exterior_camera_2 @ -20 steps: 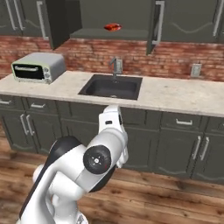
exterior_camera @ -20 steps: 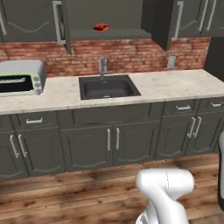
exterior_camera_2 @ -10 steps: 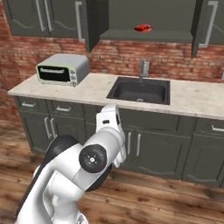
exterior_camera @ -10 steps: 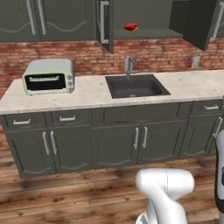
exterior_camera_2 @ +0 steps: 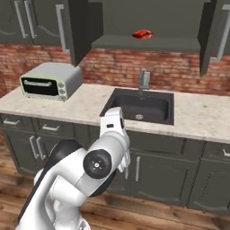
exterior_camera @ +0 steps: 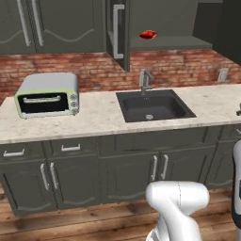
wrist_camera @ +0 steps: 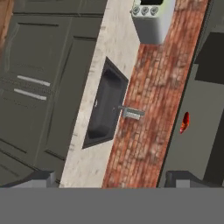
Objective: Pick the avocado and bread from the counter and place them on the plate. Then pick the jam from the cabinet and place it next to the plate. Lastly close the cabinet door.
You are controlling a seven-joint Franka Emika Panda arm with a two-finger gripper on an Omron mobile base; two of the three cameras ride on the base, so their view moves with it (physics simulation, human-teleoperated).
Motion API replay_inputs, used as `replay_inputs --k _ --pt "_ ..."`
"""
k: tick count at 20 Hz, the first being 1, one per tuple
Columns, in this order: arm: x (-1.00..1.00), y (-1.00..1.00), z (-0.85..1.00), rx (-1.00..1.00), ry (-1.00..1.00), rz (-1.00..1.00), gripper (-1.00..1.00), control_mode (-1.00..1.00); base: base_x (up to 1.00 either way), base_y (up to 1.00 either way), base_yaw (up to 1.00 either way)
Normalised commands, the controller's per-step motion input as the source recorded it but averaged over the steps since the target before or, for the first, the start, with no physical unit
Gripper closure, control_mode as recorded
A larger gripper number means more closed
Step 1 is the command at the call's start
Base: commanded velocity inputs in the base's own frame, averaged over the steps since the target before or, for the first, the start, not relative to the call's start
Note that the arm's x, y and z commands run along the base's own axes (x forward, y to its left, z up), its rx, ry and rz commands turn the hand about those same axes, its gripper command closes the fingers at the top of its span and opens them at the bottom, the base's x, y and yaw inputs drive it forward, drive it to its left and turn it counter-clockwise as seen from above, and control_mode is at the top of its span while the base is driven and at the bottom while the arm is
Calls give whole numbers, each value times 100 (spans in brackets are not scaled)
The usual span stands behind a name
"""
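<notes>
My base has rolled leftward along the counter (exterior_camera: 99, 117), so the sink (exterior_camera: 153, 106) and open cabinet (exterior_camera_2: 148, 42) now sit ahead of me. The jam (exterior_camera: 148, 34) rests mid-shelf, toward the back. My gripper (wrist_camera: 109, 178) stands wide, empty, far from the jam.

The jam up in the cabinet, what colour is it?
Bright red; the jam shows best in the right base view.
</notes>
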Motion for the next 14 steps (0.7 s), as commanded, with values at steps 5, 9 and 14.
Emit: replay_inputs --k 5,9,14 --pt "0 0 0 0 0 0 -100 100 71 0 0" --pt "0 0 0 0 0 0 -100 100 50 -20 0" --pt "0 0 0 0 0 0 -100 100 36 -48 0"
